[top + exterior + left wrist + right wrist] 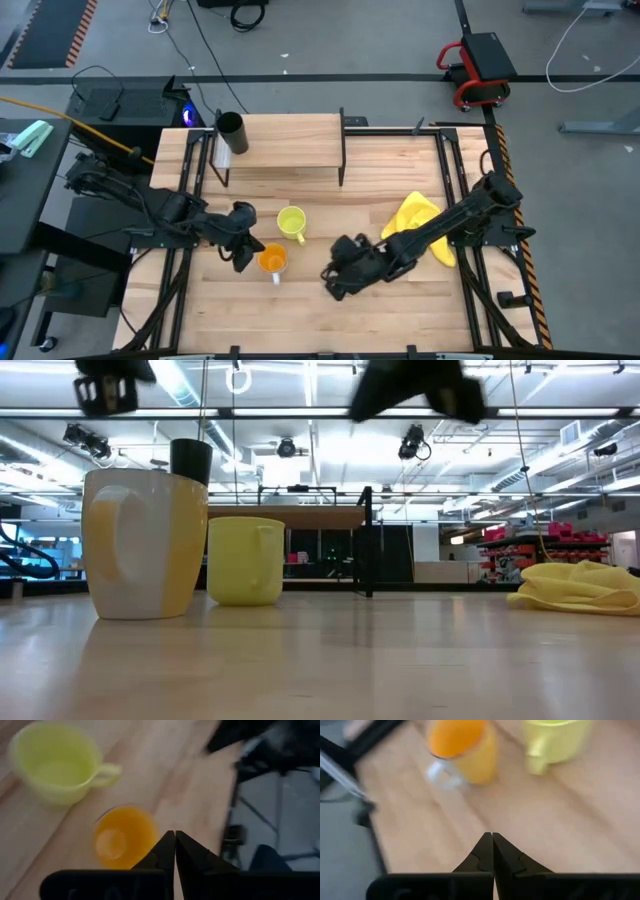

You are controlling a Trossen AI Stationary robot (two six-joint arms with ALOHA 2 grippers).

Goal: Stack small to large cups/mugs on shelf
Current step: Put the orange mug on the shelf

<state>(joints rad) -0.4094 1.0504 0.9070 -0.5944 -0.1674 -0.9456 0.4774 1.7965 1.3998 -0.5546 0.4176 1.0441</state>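
The orange cup point(272, 261) with its pale handle point(442, 772) stands upright on the tabletop. The yellow-green cup point(291, 222) stands just beyond it, toward the shelf. The black cup point(230, 130) stands on the left end of the light-wood shelf point(285, 142). My left gripper point(243, 250) hovers shut just left of the orange cup point(122, 835), above it and clear of it. My right gripper point(332, 277) hovers shut to the right of the orange cup point(462, 745). In the low view both grippers sit high above the table, left point(105, 388) and right point(420, 390).
A crumpled yellow cloth point(420, 228) lies on the table's right side under the right arm, also seen in the low view point(580, 585). The shelf's thin black legs point(342, 160) stand on the far part of the butcher-block top point(400, 300). Bare wood shows along the near edge.
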